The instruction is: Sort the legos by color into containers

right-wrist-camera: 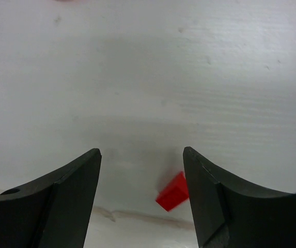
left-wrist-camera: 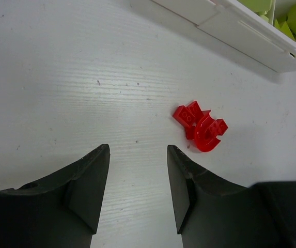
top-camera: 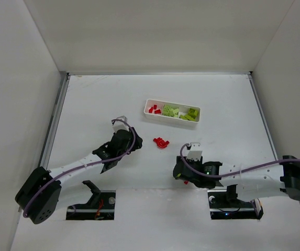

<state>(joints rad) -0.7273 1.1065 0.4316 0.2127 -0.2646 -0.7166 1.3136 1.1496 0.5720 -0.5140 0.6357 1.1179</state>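
Long white tray [top-camera: 166, 118] on far-centre of table [top-camera: 97, 99], split three ways. Left end: a few red bricks [top-camera: 153, 109]. Middle and right: yellow-green bricks [top-camera: 170, 111] only. Loose red cluster [left-wrist-camera: 199, 126] on the table short of the tray, ahead of the left gripper [left-wrist-camera: 137, 155], jaws apart and empty. The right gripper [right-wrist-camera: 141, 155] is spread wide, gripping nothing; one small red brick [right-wrist-camera: 172, 191] lies just inside its right finger

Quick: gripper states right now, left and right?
Left gripper: open, empty.
Right gripper: open, gripping nothing; small red plastic brick sits loose between its jaws.
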